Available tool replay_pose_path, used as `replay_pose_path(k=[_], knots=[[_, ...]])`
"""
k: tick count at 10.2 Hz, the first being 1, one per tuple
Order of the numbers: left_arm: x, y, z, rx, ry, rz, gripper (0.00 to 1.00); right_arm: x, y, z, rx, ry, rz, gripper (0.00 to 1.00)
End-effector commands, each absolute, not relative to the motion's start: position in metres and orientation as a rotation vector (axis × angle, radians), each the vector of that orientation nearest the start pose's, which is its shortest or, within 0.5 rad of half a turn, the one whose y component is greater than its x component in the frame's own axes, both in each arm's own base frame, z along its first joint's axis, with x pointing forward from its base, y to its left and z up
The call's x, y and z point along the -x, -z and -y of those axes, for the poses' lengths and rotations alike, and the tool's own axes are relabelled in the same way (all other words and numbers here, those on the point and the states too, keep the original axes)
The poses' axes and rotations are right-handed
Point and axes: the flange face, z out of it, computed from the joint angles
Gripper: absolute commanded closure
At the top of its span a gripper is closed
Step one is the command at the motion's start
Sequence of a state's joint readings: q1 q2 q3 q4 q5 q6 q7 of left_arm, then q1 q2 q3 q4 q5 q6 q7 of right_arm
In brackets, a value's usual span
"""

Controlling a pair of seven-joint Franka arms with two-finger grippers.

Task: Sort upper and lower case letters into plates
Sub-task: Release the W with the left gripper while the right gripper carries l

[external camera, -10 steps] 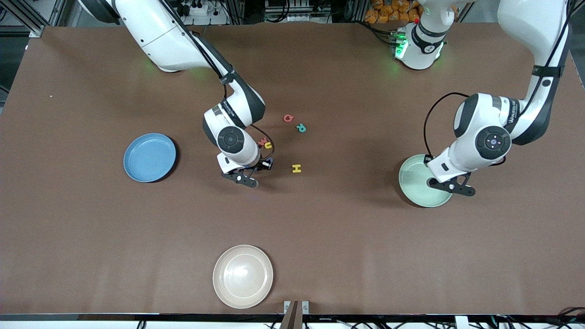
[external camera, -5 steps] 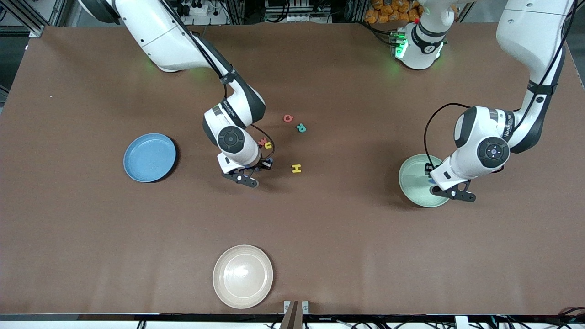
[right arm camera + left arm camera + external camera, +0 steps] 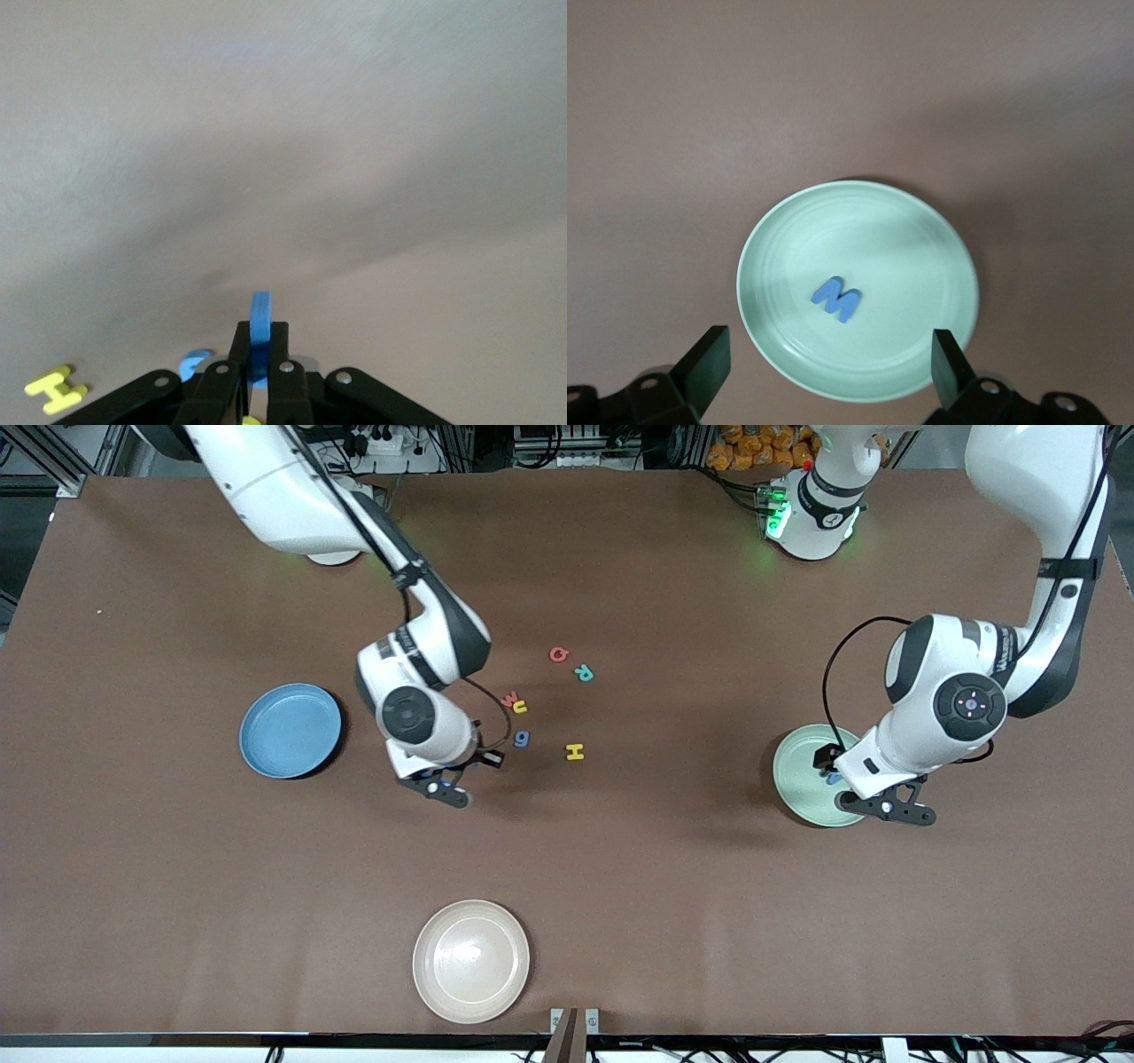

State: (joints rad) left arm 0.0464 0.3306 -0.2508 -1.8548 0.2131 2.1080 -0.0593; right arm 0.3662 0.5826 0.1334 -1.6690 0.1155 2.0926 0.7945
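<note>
Left wrist view shows my left hand now spread wide over the pale mint green plate, blue W dropped inside, while my right hand lifts away pinching a small blue letter.

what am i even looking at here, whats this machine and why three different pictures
Two white robot arms work at a brown table, sorting small foam letters into plates. One picture looks down from across the table; the other two come from cameras on each arm's wrist. The left gripper hangs open over the mint plate, where a blue W lies. The right gripper is shut on a blue letter, above the table between the blue plate and the loose letters, such as the yellow H. A cream plate sits nearest the camera.
</note>
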Motion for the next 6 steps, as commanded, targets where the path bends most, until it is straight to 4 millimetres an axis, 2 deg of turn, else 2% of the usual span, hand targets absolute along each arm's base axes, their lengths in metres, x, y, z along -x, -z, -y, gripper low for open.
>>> replay_pose_path(k=[1,2,4,5,6], knots=[[-0.599,-0.395,0.138,3.032,-0.011,-0.319,0.00,-0.596,-0.301,-0.237,2.987,-0.476,-0.473,1.00],[-0.593,-0.410,0.156,3.050,0.020,-0.299,0.00,-0.601,-0.316,-0.204,2.961,-0.518,-0.440,1.00],[-0.581,-0.432,0.184,3.086,0.070,-0.258,0.00,-0.605,-0.326,-0.131,2.921,-0.616,-0.352,1.00],[-0.573,-0.439,0.205,3.110,0.081,-0.213,0.00,-0.599,-0.319,-0.090,2.899,-0.643,-0.322,1.00],[-0.566,-0.441,0.225,3.118,0.086,-0.167,0.00,-0.590,-0.309,-0.059,2.884,-0.657,-0.248,1.00]])
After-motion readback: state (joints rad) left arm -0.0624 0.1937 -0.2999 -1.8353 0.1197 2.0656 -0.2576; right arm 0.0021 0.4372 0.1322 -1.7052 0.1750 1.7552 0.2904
